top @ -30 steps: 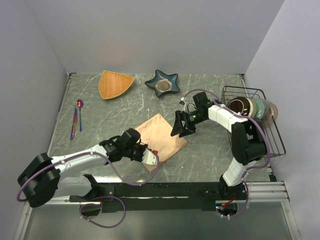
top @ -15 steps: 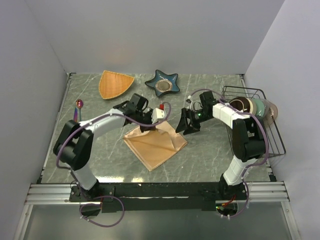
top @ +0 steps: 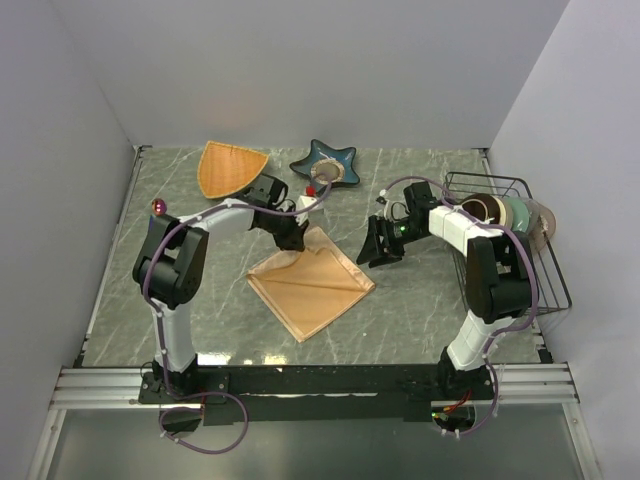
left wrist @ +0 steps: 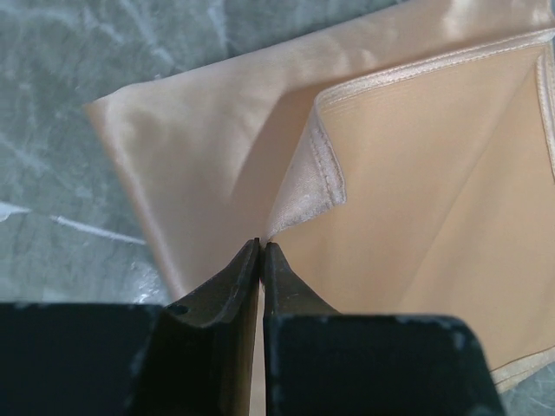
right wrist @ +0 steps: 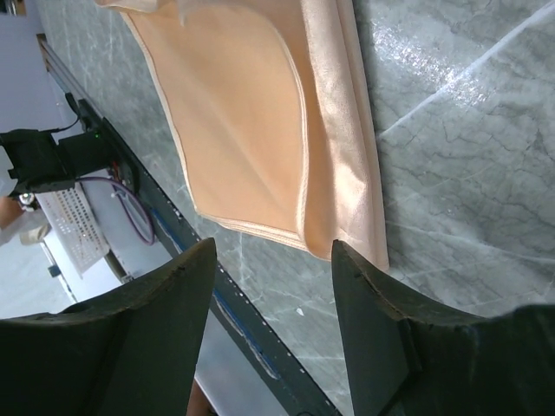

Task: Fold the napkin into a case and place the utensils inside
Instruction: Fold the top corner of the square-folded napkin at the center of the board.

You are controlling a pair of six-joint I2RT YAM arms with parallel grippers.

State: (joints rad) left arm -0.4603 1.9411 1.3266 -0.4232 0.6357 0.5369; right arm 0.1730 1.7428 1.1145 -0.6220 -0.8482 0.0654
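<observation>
The peach-orange satin napkin (top: 312,288) lies folded in the middle of the table. My left gripper (top: 297,238) is at its far corner, shut on a folded-over layer of the cloth. In the left wrist view the closed jaws (left wrist: 262,244) pinch a hemmed corner of the napkin (left wrist: 416,173). My right gripper (top: 378,246) is open and empty, just right of the napkin's right corner. The right wrist view shows the napkin (right wrist: 260,113) lying beyond the spread gripper (right wrist: 273,251). Of the utensils, only a spoon's purple-pink bowl (top: 158,207) shows at far left; the rest is hidden behind my left arm.
An orange fan-shaped dish (top: 230,167) and a blue star-shaped dish (top: 325,165) sit at the back. A black wire basket (top: 535,262) with bowls stands at the right edge. My left arm stretches across the left side of the table.
My left gripper carried the napkin's near corner over to the far side, folding the cloth over itself. The right gripper drew back a little to the right.
</observation>
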